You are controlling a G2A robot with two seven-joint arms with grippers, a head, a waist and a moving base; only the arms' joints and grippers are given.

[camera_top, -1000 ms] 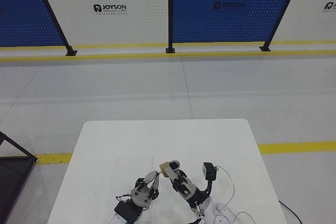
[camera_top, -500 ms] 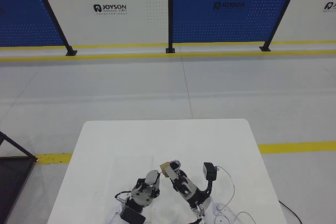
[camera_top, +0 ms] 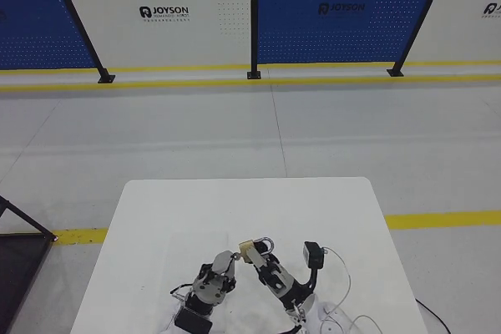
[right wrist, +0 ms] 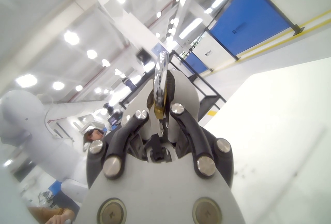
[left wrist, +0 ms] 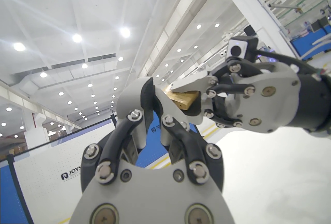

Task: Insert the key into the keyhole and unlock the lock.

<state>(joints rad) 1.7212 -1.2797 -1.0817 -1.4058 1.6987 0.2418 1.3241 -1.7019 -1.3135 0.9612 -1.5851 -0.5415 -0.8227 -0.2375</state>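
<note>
A brass padlock (camera_top: pixel 249 249) with a silver shackle (camera_top: pixel 266 245) hangs above the white table (camera_top: pixel 234 209), near its front edge. My right gripper (camera_top: pixel 255 255) is shut on its body. In the right wrist view the padlock (right wrist: pixel 158 106) sits edge-on between the fingers, with the shackle (right wrist: pixel 161 69) sticking out past them. My left gripper (camera_top: pixel 232 258) is shut, and its tips sit against the padlock's near end. Only a silver sliver of the key (camera_top: pixel 237 255) shows there. In the left wrist view my left gripper (left wrist: pixel 156 94) meets the padlock (left wrist: pixel 185 103), and the key is hidden.
A white cable (camera_top: pixel 341 280) loops on the table at the front right, beside the right arm. A black metal rack (camera_top: pixel 4 225) stands on the floor left of the table. The table's far half is bare white surface.
The left gripper stayed at the padlock's end and turned a little. The shackle has sprung out of the padlock's body, so more of it shows.
</note>
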